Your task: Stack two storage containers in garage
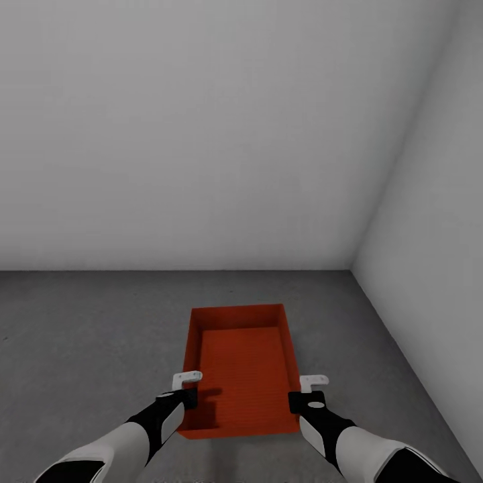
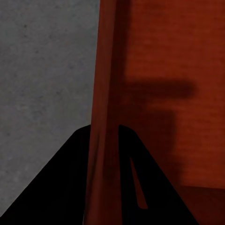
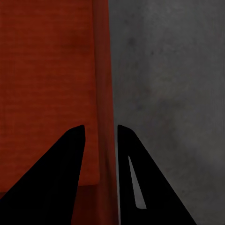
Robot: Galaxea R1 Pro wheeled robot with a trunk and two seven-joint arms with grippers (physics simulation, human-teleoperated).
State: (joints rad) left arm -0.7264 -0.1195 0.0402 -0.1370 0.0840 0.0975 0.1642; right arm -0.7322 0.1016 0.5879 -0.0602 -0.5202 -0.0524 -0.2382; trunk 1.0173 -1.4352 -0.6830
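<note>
One orange-red storage container (image 1: 241, 362), open-topped with a ribbed bottom, sits low over the dark grey garage floor (image 1: 87, 335) in front of me. Whether it touches the floor is unclear. My left gripper (image 1: 186, 389) clamps the container's left wall near the front corner. In the left wrist view the gripper (image 2: 104, 129) has a dark finger on each side of the thin wall of the container (image 2: 159, 56). My right gripper (image 1: 305, 392) holds the right wall the same way, the gripper (image 3: 101, 127) astride the rim of the container (image 3: 47, 70).
A plain white back wall (image 1: 188, 134) meets a white side wall (image 1: 429, 221) in a corner just beyond and to the right of the container. Grey mottled concrete stretches away to the left.
</note>
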